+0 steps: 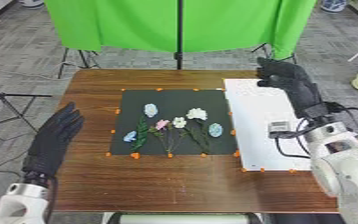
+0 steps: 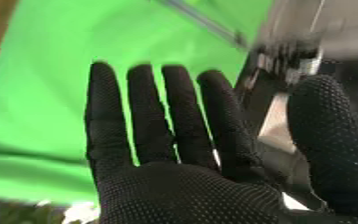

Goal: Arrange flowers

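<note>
In the head view my left hand (image 1: 55, 131) is held over the table's left edge, fingers straight. My right hand (image 1: 291, 82) is above the white sheet's far end at the right, with nothing in it; the right wrist view shows that hand (image 2: 180, 187) with straight, spread fingers. Flowers lie on a dark mat (image 1: 140, 107): a large white flower (image 1: 197, 114), a smaller white one (image 1: 180, 122), a pink one (image 1: 162, 124), a blue one (image 1: 130, 136) by a leafy green stem (image 1: 142, 131), and pale blue blooms (image 1: 151, 110) (image 1: 215, 130).
Orange markers edge the mat and the white sheet (image 1: 269, 145) on the brown table (image 1: 175, 187). A small grey-white box (image 1: 279, 128) with a cable is on my right wrist, above the sheet's right side. A green backdrop (image 1: 122, 25) on a stand rises behind the table.
</note>
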`<state>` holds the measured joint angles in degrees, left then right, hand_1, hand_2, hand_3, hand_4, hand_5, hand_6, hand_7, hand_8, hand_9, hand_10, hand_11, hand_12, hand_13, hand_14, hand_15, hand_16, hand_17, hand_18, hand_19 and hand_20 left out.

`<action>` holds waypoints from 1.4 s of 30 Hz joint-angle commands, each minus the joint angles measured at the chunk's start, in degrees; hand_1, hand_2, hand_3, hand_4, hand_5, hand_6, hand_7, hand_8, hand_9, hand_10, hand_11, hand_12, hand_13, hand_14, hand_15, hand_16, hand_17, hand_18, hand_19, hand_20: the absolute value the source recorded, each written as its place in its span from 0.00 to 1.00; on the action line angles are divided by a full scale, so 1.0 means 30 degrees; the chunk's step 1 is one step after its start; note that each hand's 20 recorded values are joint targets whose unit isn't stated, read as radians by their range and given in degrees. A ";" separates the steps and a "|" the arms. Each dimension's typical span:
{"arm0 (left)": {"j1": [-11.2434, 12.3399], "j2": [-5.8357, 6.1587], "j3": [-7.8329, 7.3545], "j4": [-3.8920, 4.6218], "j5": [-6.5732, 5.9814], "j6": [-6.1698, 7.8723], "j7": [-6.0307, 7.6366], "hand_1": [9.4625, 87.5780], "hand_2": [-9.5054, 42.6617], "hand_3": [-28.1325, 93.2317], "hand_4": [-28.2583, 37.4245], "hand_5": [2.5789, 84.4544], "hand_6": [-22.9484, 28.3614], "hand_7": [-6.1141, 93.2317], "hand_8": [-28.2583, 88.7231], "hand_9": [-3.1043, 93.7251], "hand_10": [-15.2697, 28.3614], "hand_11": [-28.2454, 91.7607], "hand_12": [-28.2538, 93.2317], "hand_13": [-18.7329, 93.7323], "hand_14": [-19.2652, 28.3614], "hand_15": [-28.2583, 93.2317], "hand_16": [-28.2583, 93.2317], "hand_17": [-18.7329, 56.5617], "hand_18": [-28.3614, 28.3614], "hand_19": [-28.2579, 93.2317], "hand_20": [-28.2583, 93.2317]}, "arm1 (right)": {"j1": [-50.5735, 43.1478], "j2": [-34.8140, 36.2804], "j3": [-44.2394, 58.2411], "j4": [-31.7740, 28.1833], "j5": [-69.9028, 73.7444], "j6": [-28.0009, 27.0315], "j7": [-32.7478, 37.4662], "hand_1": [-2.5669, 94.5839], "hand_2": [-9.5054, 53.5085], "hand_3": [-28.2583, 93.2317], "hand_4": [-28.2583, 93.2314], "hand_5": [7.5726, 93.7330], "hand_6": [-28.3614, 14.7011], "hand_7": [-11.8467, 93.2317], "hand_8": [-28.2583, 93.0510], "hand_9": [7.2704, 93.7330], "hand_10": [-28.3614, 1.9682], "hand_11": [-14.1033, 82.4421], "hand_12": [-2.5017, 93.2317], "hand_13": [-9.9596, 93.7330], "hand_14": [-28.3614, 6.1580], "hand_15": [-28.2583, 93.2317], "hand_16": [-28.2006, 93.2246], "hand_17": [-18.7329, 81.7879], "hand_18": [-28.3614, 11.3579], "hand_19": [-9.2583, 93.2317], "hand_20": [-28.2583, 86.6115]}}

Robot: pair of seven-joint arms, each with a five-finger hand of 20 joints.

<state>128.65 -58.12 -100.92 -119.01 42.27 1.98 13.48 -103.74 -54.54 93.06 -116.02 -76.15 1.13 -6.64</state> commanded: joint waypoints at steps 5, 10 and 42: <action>-0.0524 -0.1237 0.0855 0.0058 0.0033 0.0756 0.0082 0.21 0.18 0.80 0.00 0.24 0.49 0.25 0.15 0.22 0.54 0.33 0.38 0.26 0.59 0.42 0.25 0.04 0.81 0.58 0.25 | -0.4294 -0.4022 0.3603 -0.1020 0.6080 -0.4572 0.2862 0.14 0.14 0.92 0.00 0.29 0.61 0.20 0.16 0.30 0.55 0.20 0.22 0.33 0.46 0.27 0.46 0.22 0.14 0.47 0.39; -0.0418 -0.1929 0.1111 0.0206 0.0276 0.0338 -0.0480 0.23 0.16 0.74 0.00 0.24 0.49 0.24 0.15 0.22 0.54 0.33 0.39 0.26 0.59 0.40 0.27 0.04 0.81 0.57 0.26 | -0.4264 -0.3898 0.3669 -0.1038 0.4789 -0.4817 0.3293 0.13 0.10 0.91 0.00 0.27 0.55 0.18 0.16 0.29 0.56 0.20 0.23 0.32 0.49 0.26 0.48 0.21 0.18 0.47 0.39; -0.1691 -0.3069 0.1896 0.1110 0.0733 -0.1268 -0.1858 0.20 0.18 0.80 0.00 0.25 0.51 0.23 0.16 0.23 0.55 0.33 0.39 0.27 0.61 0.43 0.26 0.06 0.79 0.59 0.26 | -0.4525 -0.4452 0.2318 -0.1197 0.5728 -0.2246 0.2749 0.15 0.12 0.93 0.00 0.24 0.56 0.21 0.16 0.26 0.53 0.21 0.24 0.31 0.50 0.24 0.54 0.18 0.18 0.48 0.41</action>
<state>124.27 -65.32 -96.91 -117.24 44.98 -0.78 9.55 -116.68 -66.78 100.90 -119.68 -60.43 -6.56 0.88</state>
